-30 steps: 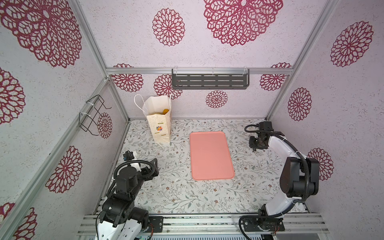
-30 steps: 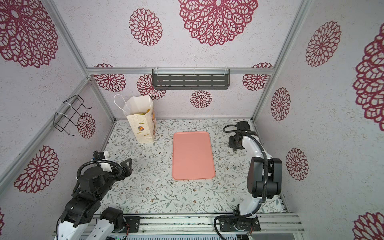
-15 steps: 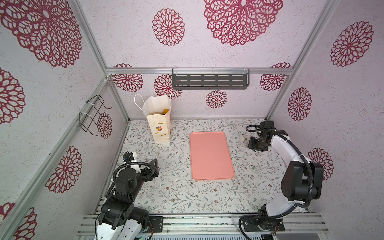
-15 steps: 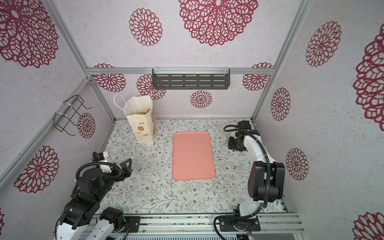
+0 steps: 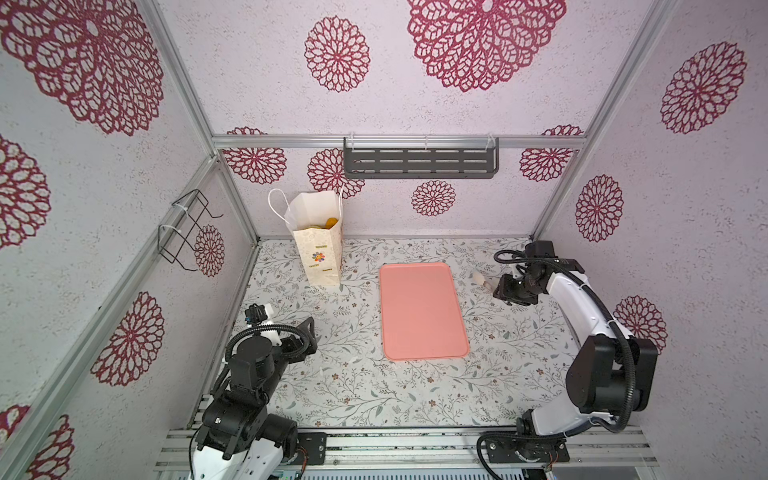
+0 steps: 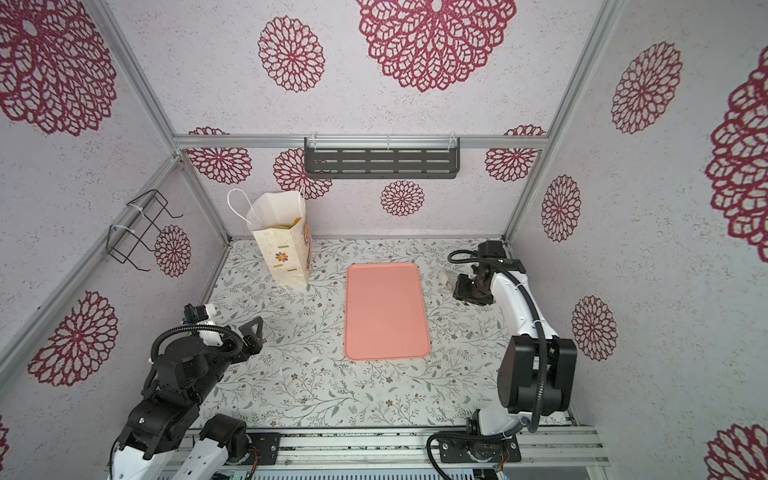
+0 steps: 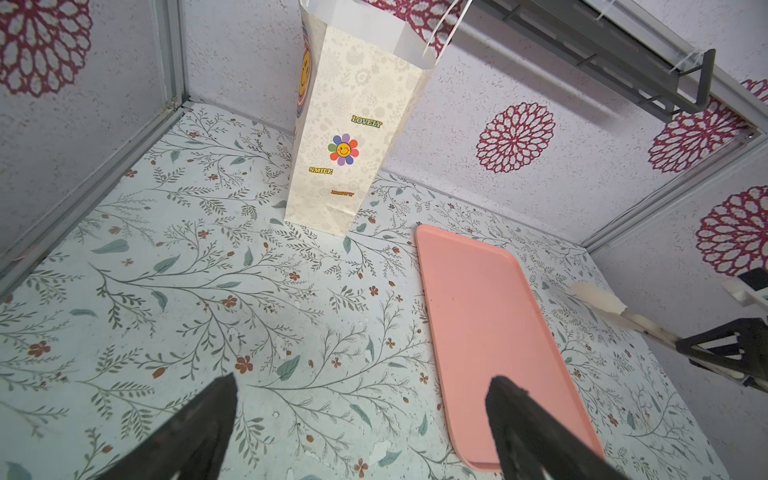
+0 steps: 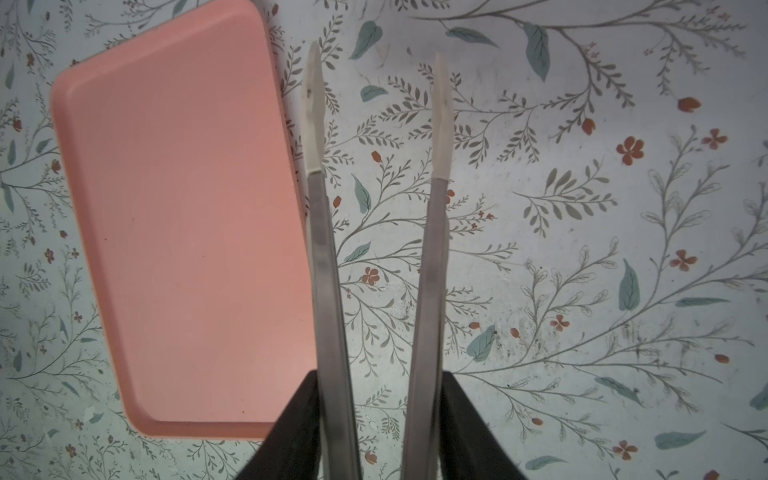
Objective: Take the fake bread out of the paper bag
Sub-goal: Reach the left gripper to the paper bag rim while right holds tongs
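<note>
So the right pincer (image 5: 513,289) is clamping a pair of tongs (image 8: 328,249) at the handle end. The tongs' two white tips are standing apart with nothing between them, hovering over bare table (image 5: 353,374) just beside the pink tray (image 5: 422,316). The left pincer (image 7: 359,384) is sitting spread wide and empty, held up at the near left, facing the bag.

The paper bag (image 5: 318,249) is standing upright in the far left corner with its mouth open, well apart from the tongs. The bread (image 5: 330,223) is sitting inside it, and only a bit of orange and yellow is peeking over the front edge in a top view.

I'm reading this step as the reach to the bag. The arm is going to have to pass over the tray and come at the mouth from above, tips apart and clear of the cord handles (image 5: 276,203). The bag is looking tall and light, so I'm guessing it tips if the tongs drag on a wall. The free left pincer could be steadying its side. Squeeze gently too, since glossy pieces are probably slippery.

Counting:
- one bag
- one tray, nothing on it
- one pair of tongs
- two arms
- one grey shelf (image 5: 419,164) on the back wall
- one wire rack (image 5: 187,232) on the left wall
- bread pieces: can't count them, they're mostly hidden
</note>
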Tool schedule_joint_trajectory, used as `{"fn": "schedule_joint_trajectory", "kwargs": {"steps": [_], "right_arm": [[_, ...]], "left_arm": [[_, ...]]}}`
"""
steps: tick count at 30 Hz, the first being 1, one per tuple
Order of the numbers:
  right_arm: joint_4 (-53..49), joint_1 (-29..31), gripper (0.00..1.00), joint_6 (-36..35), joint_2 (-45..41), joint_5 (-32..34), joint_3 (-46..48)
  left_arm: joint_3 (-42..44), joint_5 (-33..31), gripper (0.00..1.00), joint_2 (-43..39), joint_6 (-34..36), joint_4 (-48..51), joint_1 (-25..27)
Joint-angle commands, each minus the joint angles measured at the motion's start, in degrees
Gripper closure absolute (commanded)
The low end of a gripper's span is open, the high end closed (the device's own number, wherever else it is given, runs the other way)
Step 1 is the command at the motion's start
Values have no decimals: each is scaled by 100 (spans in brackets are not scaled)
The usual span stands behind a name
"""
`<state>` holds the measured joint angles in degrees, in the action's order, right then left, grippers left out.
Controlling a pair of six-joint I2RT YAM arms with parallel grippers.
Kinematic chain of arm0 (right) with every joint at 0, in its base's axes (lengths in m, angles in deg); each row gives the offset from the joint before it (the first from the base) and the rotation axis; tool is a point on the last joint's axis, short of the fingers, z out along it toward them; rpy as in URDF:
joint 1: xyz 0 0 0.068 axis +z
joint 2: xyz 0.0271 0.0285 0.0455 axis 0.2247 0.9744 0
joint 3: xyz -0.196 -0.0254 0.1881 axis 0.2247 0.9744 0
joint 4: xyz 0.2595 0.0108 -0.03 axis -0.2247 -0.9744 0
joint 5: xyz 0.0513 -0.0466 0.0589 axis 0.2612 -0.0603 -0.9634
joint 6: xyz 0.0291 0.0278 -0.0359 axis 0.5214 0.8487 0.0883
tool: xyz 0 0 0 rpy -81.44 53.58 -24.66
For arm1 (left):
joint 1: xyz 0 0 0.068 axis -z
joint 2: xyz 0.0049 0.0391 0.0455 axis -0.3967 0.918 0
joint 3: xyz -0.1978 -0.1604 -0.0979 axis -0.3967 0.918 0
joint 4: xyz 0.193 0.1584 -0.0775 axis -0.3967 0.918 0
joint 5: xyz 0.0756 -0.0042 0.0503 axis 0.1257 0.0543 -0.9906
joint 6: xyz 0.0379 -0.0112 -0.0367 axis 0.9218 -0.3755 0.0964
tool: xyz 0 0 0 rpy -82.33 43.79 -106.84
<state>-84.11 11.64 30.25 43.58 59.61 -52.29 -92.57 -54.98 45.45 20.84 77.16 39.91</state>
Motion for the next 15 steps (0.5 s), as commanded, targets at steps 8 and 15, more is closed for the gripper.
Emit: {"fn": "schedule_joint_trajectory", "kwargs": {"steps": [8, 15], "right_arm": [[-233, 11, 54, 155, -1066, -316, 303], [9, 3, 52, 366, -1663, -674, 727]], "left_arm": [[-1414, -244, 3, 1530, 986, 156, 36], [-4252, -742, 3, 3647, 1727, 1426, -190]]}}
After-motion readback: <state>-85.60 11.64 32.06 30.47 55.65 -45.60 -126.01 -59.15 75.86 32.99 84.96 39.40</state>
